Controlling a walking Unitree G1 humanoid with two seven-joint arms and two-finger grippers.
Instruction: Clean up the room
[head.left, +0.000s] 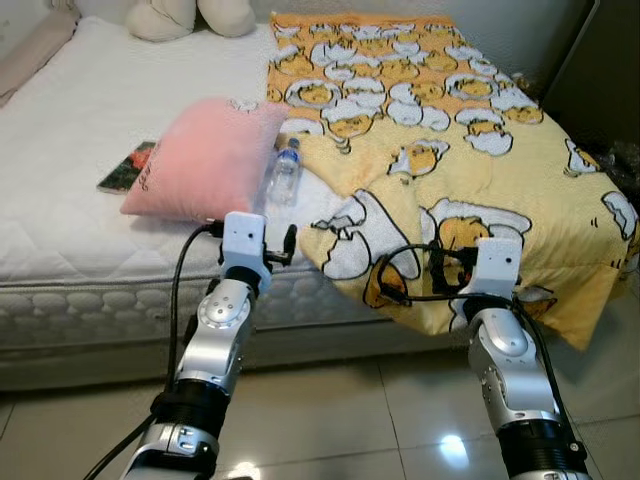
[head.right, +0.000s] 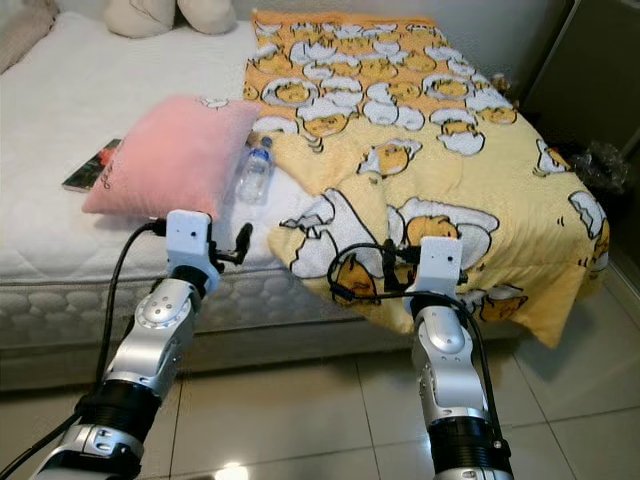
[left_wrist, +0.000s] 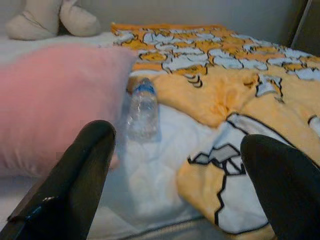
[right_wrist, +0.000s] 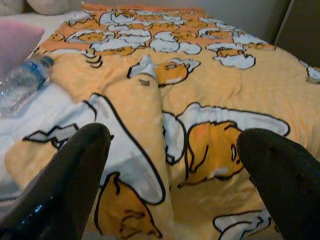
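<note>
A clear water bottle (head.left: 284, 175) with a blue cap lies on the white mattress (head.left: 70, 220). It rests between a pink pillow (head.left: 205, 155) and a rumpled yellow cartoon-print blanket (head.left: 440, 150). My left gripper (left_wrist: 177, 185) is open at the bed's near edge, just short of the pillow's corner, with the bottle (left_wrist: 142, 107) a little beyond its fingers. My right gripper (right_wrist: 172, 185) is open too. It is held in front of the blanket's overhanging fold (right_wrist: 150, 130), holding nothing.
A book (head.left: 128, 166) lies to the left of the pink pillow. A plush toy (head.left: 190, 15) and a beige pillow (head.left: 35, 50) sit at the head of the bed. A dark door (head.left: 600, 60) stands at the right. I stand on a tiled floor (head.left: 350, 420).
</note>
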